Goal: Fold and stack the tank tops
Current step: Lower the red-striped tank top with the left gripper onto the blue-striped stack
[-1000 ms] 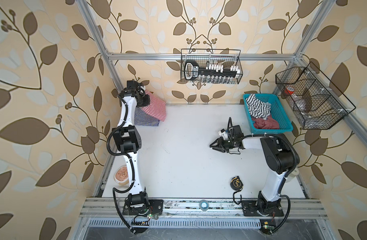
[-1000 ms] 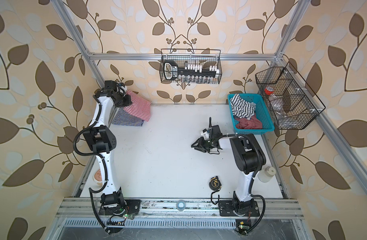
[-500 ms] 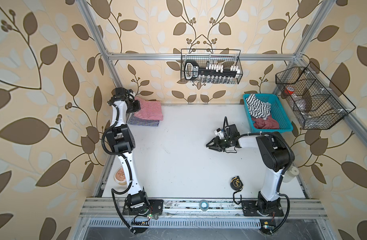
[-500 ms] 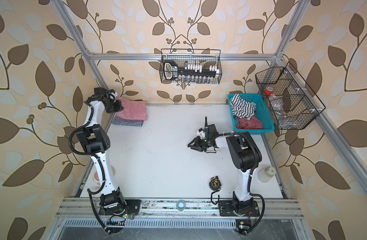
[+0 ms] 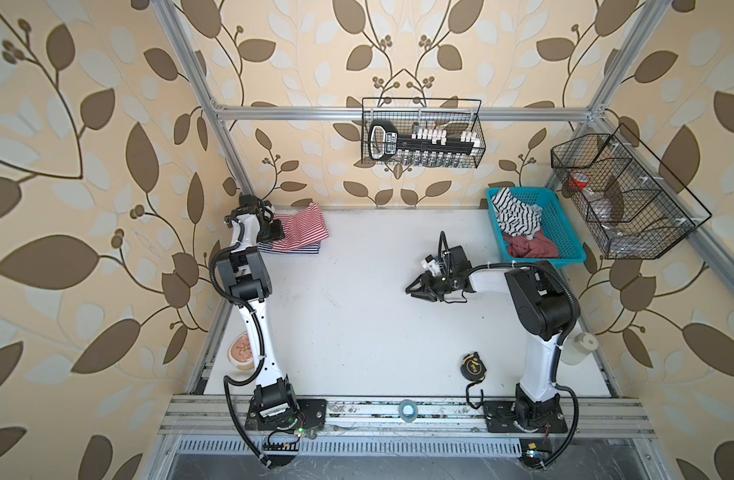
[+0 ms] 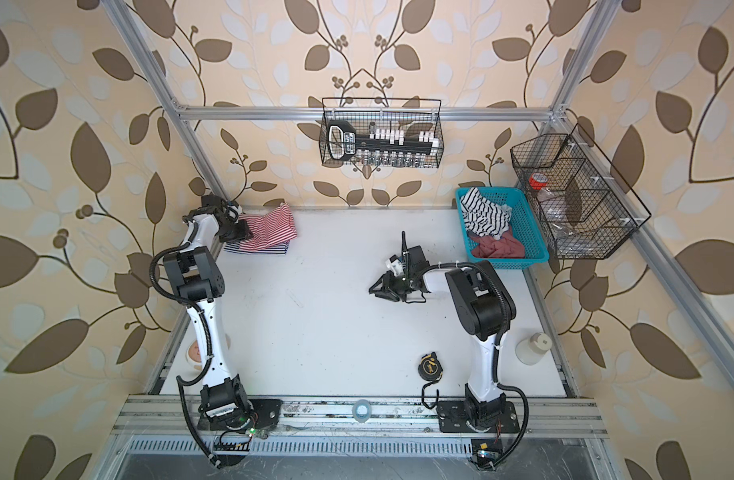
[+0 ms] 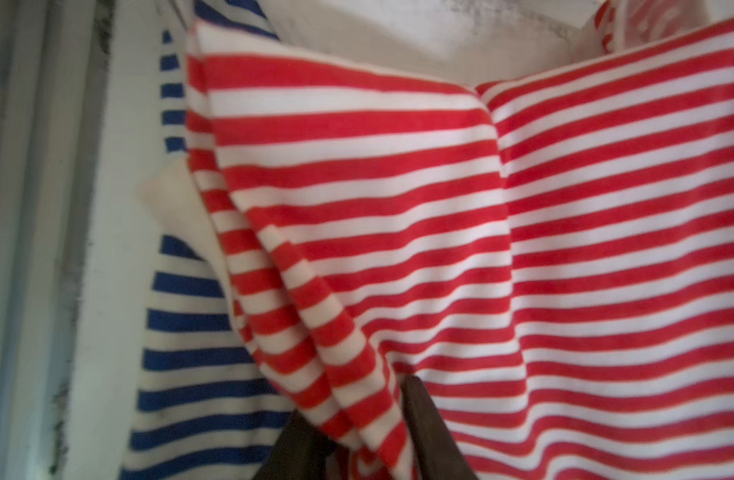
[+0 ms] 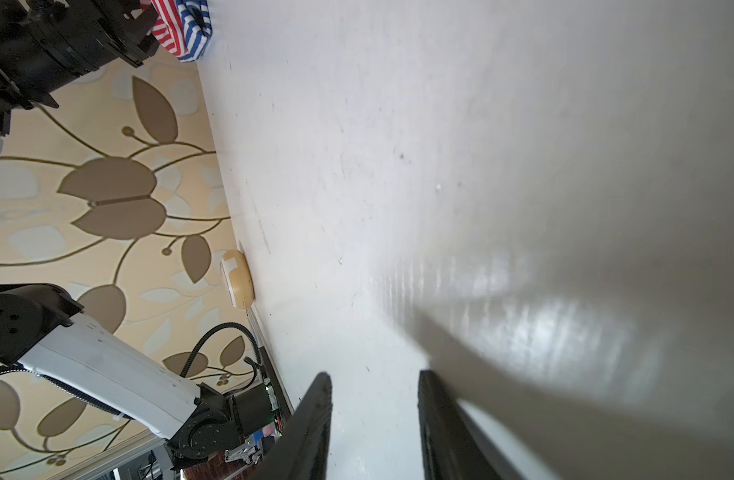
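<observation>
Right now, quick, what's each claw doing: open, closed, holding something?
Left claw: around a fold of the red-and-white tank top; whether it grips, cannot tell.
Right claw: open, empty.

**WHITE TABLE, SEVERAL THINGS ON IT**

Scuffed white table (image 5: 357,332), marked with faint dark streaks. At the far left corner, lying flat: folded navy-and-white tank top (image 5: 299,249). At the far right corner: teal basket (image 5: 563,226). Near the front right edge: black-and-yellow tape measure (image 5: 473,366).

Folded red-and-white tank top (image 5: 305,224) lies rumpled atop the folded navy-and-white tank top (image 5: 299,249).
</observation>
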You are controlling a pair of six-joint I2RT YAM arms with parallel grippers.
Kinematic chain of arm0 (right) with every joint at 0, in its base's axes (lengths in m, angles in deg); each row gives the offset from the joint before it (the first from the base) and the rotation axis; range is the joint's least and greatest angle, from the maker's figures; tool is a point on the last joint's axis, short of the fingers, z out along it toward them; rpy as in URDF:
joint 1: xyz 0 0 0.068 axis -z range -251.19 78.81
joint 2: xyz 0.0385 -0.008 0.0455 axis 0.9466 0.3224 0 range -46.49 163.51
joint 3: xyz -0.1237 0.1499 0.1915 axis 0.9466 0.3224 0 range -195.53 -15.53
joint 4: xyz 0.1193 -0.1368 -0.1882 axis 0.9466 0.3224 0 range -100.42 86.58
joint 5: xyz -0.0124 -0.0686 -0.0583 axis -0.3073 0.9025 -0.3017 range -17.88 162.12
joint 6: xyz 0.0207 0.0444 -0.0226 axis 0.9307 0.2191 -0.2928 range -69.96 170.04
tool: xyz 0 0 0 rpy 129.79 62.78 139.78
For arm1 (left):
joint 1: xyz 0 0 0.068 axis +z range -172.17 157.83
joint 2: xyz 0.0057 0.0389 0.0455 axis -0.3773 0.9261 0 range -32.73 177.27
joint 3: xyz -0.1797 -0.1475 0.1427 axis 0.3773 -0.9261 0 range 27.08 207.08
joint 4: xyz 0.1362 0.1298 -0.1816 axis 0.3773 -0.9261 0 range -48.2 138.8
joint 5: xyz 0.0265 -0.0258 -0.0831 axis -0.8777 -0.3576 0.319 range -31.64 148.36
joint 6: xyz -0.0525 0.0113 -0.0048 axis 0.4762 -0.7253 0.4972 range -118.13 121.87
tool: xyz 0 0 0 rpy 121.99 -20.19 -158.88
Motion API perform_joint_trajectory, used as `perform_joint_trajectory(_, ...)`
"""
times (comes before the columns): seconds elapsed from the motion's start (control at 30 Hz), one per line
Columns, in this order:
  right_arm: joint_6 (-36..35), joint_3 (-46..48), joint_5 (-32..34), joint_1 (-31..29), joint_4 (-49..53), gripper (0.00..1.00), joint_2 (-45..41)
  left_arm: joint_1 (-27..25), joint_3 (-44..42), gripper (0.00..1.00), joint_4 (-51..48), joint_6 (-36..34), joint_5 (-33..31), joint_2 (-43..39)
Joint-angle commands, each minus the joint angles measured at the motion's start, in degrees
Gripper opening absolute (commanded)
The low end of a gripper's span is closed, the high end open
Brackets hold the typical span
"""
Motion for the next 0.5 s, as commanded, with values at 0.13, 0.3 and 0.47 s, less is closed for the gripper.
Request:
perform_joint_trajectory(0.13,-0.21,1.4,6.09,-1.03,6.88,0.37,4.12,1.17,-3.09,0.59,2.76,5.37,3.56,-5.06)
perform_joint_trajectory(0.3,-0.5,1.64,5.75,-1.34,6.23,0.37,3.68,1.18,-12.14,0.6,4.71,8.65,5.31,-10.24)
perform_joint_trajectory(0.47,-0.2,2.92,5.13,-1.39,4.58,0.37,3.47,1.19,-17.04,0.61,4.75,11.21,2.99,-12.35)
